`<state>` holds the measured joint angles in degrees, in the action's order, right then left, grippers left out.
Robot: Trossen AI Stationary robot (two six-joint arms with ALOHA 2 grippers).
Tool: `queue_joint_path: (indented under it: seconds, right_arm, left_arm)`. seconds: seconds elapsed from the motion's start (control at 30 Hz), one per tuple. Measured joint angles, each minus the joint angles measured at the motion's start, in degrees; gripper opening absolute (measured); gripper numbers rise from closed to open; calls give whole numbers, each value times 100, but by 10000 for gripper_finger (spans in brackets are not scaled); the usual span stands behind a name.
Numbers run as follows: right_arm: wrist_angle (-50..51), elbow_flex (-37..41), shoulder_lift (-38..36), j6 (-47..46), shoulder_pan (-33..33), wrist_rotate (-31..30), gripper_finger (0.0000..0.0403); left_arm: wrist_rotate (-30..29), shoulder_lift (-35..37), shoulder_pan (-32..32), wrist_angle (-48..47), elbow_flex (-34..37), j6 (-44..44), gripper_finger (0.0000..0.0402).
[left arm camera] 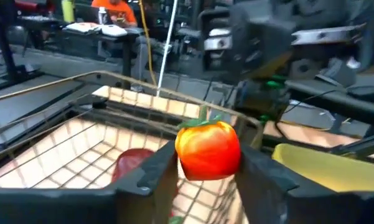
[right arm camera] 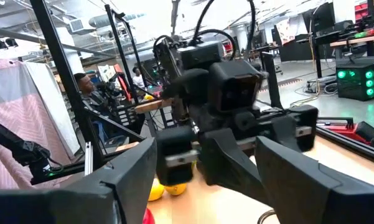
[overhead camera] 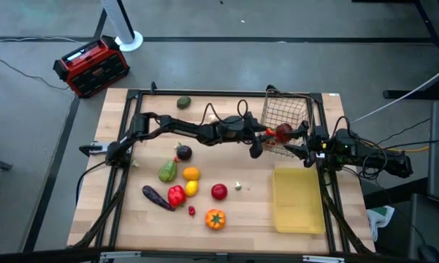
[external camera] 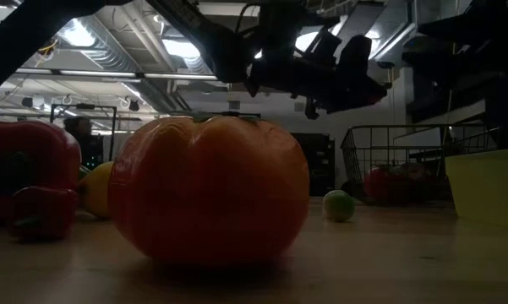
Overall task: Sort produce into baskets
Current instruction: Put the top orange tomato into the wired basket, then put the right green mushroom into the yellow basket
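Left wrist view shows a red toy tomato (left arm camera: pixel 208 148) right in the middle of the frame, sitting between the two dark fingers (left arm camera: pixel 150 177) of the left gripper (left arm camera: pixel 208 177). I cannot tell if the fingers press on it or have just let go of it. Under it is the wire basket (left arm camera: pixel 62 155), and one more red fruit (left arm camera: pixel 134 163) already lies inside, at the lower middle of the frame.

High view puts the left gripper (overhead camera: pixel 265 136) at the left edge of the wire basket (overhead camera: pixel 285 109), at the upper right of the table. The right gripper (overhead camera: pixel 296 150) waits just beside the basket's lower edge, with its fingers apart and nothing in them. The yellow tray (overhead camera: pixel 298 199) lies at the lower right with nothing in it.

More produce waits at the lower middle of the table: a purple eggplant (overhead camera: pixel 156 196), a red pepper (overhead camera: pixel 176 195), a lemon (overhead camera: pixel 191 188), an orange (overhead camera: pixel 191 174), a red apple (overhead camera: pixel 218 191) and an orange pepper (overhead camera: pixel 215 219).

The toy tomato looks light, hard and smooth, like shiny plastic. I think it could slip or roll, because it is round. The best place to hold it is across its fat middle, one finger on each side. It should not break if it drops into the basket.
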<state>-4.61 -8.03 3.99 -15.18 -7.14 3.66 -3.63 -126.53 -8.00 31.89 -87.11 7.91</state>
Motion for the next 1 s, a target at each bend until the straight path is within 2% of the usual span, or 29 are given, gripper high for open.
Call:
queue_joint_path:
  seconds: [0.17, 0.27, 0.43, 0.57, 0.7, 0.83, 1.0]
  right_arm:
    - [1, 0, 0, 0, 0, 0, 269]
    - [1, 0, 0, 0, 0, 25, 269]
    - [-148, 2, 15, 1, 3, 257, 269]
    - [-157, -144, 226, 67, 2, 301, 269]
    - [63, -629, 789, 285, 4, 302, 269]
    - [567, -1299, 1705, 574, 4, 302, 269]
    - [1091, -2108, 2976, 703, 18, 457, 269]
  left_arm:
    - [-12, -5, -71, -67, 0, 57, 219]
    - [-8, 6, -122, -179, 4, 89, 241]
    - [-5, 380, -243, -440, 4, -195, 250]
    - [-5, 949, -340, -1451, 4, -360, 250]
    - [-8, 1663, -386, -2611, 7, -722, 251]
    - [1, 2377, -377, -3519, 4, -1207, 251]
    - [-12, 3159, -381, -4642, 78, -1155, 251]
